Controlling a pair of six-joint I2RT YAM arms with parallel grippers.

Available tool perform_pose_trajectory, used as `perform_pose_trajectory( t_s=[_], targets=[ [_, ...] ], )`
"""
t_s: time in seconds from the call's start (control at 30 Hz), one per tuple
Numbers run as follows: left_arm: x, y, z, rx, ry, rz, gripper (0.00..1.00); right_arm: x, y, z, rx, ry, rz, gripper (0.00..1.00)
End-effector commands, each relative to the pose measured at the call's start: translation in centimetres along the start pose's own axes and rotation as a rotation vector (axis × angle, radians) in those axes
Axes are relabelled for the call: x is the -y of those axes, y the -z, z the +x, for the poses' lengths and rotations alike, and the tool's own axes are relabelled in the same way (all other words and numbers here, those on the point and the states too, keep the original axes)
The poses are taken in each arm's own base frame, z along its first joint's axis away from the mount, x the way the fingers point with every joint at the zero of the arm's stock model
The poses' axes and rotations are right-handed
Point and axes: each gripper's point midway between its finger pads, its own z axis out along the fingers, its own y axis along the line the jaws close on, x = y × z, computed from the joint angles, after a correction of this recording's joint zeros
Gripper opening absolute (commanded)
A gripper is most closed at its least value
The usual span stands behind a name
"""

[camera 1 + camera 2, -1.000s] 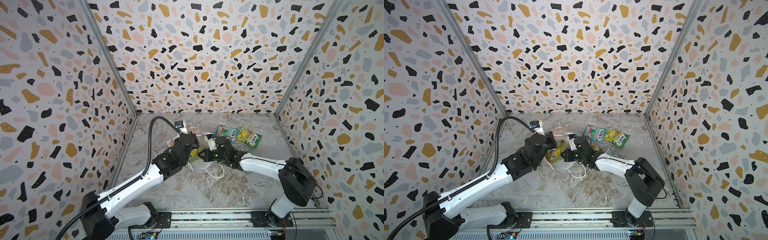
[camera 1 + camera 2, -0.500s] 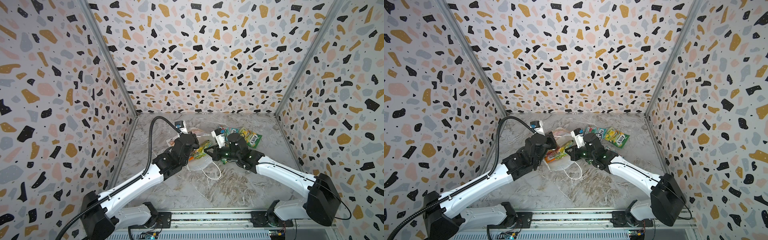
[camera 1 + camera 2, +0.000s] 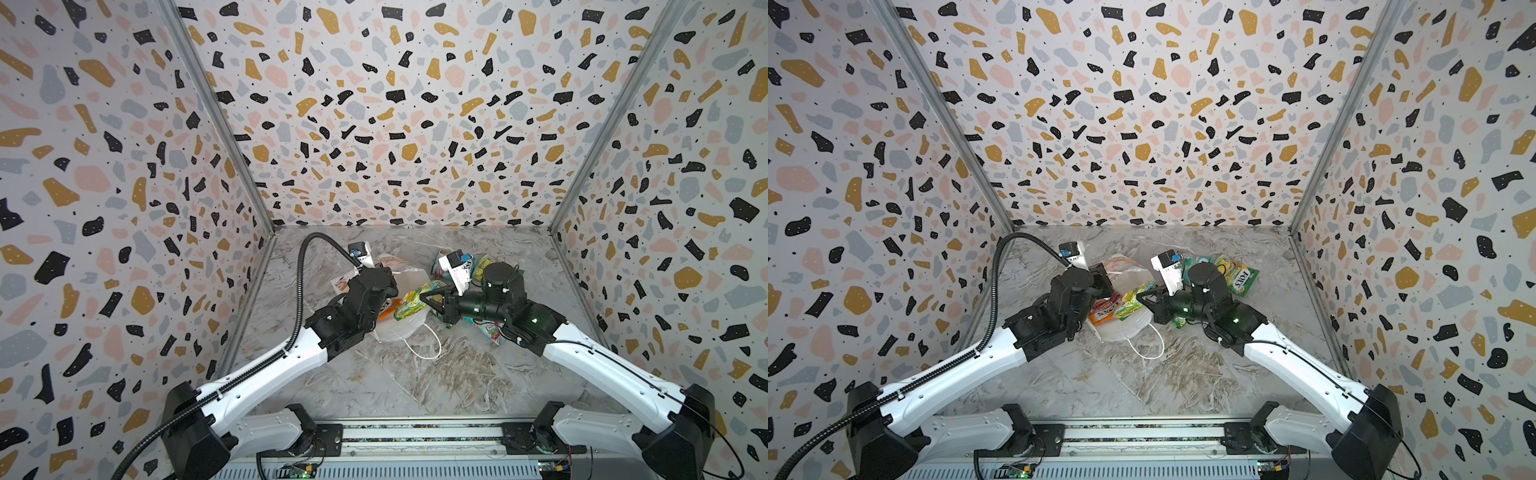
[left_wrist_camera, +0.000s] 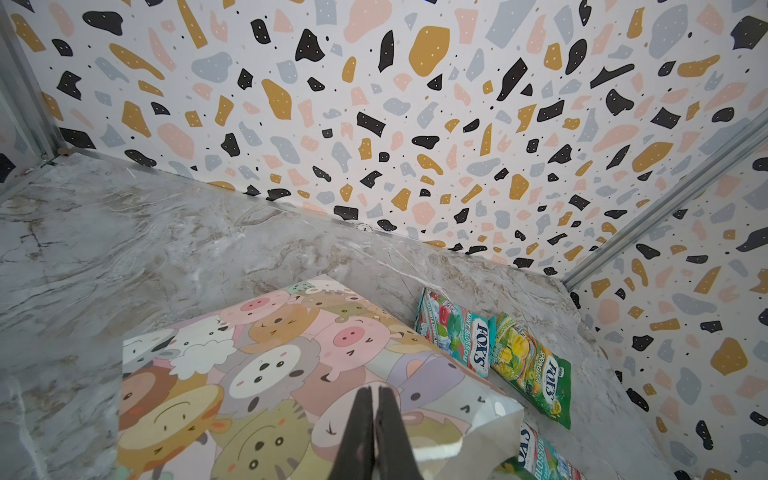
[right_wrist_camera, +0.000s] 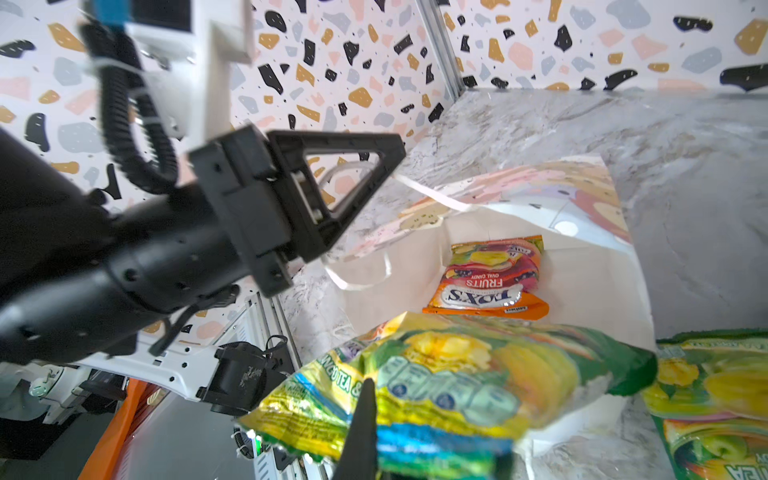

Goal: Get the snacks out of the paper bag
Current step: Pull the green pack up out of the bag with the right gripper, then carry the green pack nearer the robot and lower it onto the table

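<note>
Marble-patterned tabletop (image 3: 415,382) with the paper bag (image 3: 397,330) lying on its side near the centre, its mouth turned toward the right arm. The printed outside faces up and the plain white inside shows.

Left gripper (image 4: 374,392): the fingers are pressed together on the bag's upper wall close to the mouth and hold that wall raised. Whether paper or cord lies between them cannot be told. 1 cord handle (image 3: 428,357) trails loose on the table in front of the bag.

Right gripper (image 3: 424,297): closed on 1 end of the held green-yellow packet (image 5: 457,370), which hangs tilted at the bag's mouth, above the white lower wall.

1 orange packet (image 5: 492,278) lies flat inside the bag on its lower wall, label visible.

4 packets lie outside on the table, to the right of the bag:
- The far teal-red packet (image 4: 453,332) and the far green-yellow packet (image 4: 532,370) lie side by side with edges touching, beyond the right arm.
- The near teal-red packet (image 3: 492,332) lies partly under that arm.
- The near green-yellow packet (image 5: 715,395) lies just beside the bag's mouth, below the right gripper.
</note>
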Motion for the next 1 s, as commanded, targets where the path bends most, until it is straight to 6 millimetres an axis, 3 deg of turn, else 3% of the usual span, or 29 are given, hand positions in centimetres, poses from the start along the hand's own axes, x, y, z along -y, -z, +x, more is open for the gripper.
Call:
perform_pose_trajectory(
  t_s=[0.0,0.23,0.4,0.7,0.97],
  targets=[
    [-0.5,0.0,-0.7,0.029,0.011,-0.034,0.0,-2.8,2.8,-3.6,0.102,0.086,-0.043,0.0],
    [-0.9,0.2,-0.6,0.032,0.012,-0.047,0.0,-3.3,5.7,-5.8,0.181,0.116,0.016,0.0],
    [-1.1,0.5,-1.0,0.037,0.009,-0.055,0.0,-0.2,7.2,-5.9,0.196,0.091,0.151,0.0],
    [-1.6,1.4,-2.0,0.063,0.01,-0.063,0.0,6.6,8.9,-2.5,0.13,0.005,0.322,0.0],
    [-1.9,1.8,-2.6,0.074,-0.003,-0.072,0.0,8.8,9.0,2.6,0.006,0.0,0.337,0.0]
  ],
)
